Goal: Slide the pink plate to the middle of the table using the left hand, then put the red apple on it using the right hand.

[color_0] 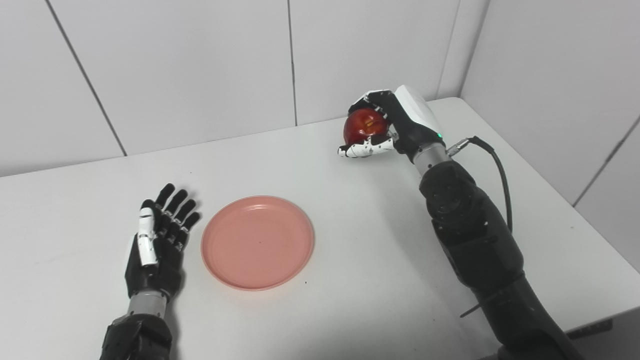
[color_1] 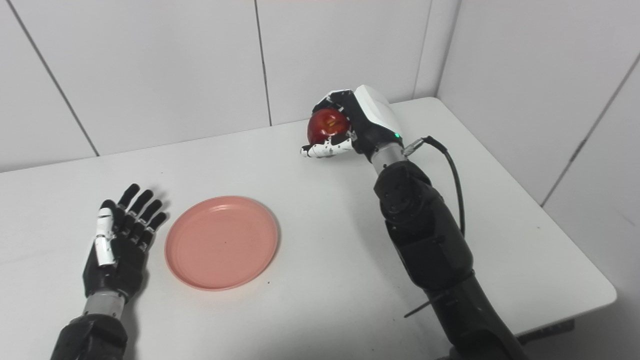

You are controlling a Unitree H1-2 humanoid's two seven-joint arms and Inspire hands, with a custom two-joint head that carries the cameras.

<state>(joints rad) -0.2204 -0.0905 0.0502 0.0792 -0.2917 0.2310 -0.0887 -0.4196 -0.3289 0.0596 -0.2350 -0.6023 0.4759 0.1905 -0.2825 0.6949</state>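
Observation:
The pink plate (color_0: 258, 241) lies flat on the white table, left of its middle. My left hand (color_0: 157, 240) lies open on the table just left of the plate, fingers stretched, a small gap from the rim. My right hand (color_0: 387, 127) is shut on the red apple (color_0: 365, 126) and holds it above the far part of the table, up and to the right of the plate. Fingers wrap over the apple's top and the thumb lies under it. The same scene shows in the right eye view, with the plate (color_1: 221, 242) and the apple (color_1: 327, 125).
The white table (color_0: 350, 280) ends at a right edge and a front right corner. White panel walls stand close behind and to the right. A black cable (color_0: 500, 170) loops off my right wrist.

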